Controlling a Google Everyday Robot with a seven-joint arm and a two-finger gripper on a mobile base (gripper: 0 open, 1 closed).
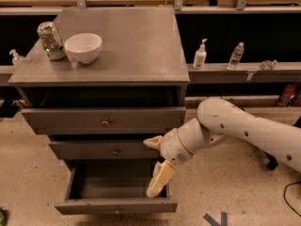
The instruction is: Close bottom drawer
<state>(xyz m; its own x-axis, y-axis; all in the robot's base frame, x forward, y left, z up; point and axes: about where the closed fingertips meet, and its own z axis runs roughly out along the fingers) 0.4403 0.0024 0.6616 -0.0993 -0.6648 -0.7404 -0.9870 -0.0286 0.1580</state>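
The bottom drawer [115,206] sticks far out from under the front edge of the worktop [141,55]. It has to be pushed back in, so we think that is why the claw [153,167] hangs low, over the drawer's right end, below the worktop's front right corner. The claw is spread wide and holds nothing. One finger points down into the drawer, close behind its front. The other points left across the middle drawer [94,150]. A bowl [83,47] and a can [51,40] sit near the worktop's left edge.
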